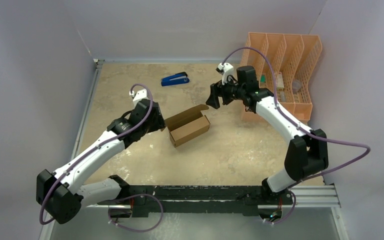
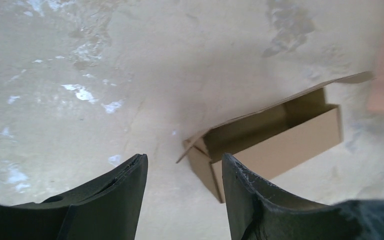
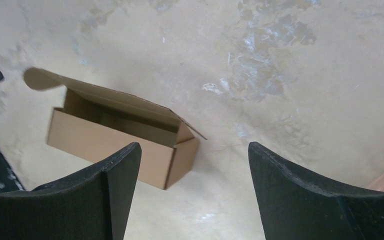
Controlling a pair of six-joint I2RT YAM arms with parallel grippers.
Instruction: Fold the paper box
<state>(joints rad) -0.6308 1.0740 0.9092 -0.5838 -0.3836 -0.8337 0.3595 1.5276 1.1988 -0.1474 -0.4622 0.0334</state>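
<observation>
The paper box [image 1: 188,128] sits mid-surface, lid flap [image 1: 196,108] raised; the left tool [image 2: 182,161] gapes empty beside its left-edge end, the right tool [image 3: 195,146] hangs wide and empty nearer the far edge. A one-sided push could skid the unheld box or crease its flap.

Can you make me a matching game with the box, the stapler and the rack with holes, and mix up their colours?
Things:
1. box
2. stapler
3. rack

Colours:
A. blue
B. peach-orange
C. brown

Right pairs: 1-C, 2-A, 3-B.
</observation>
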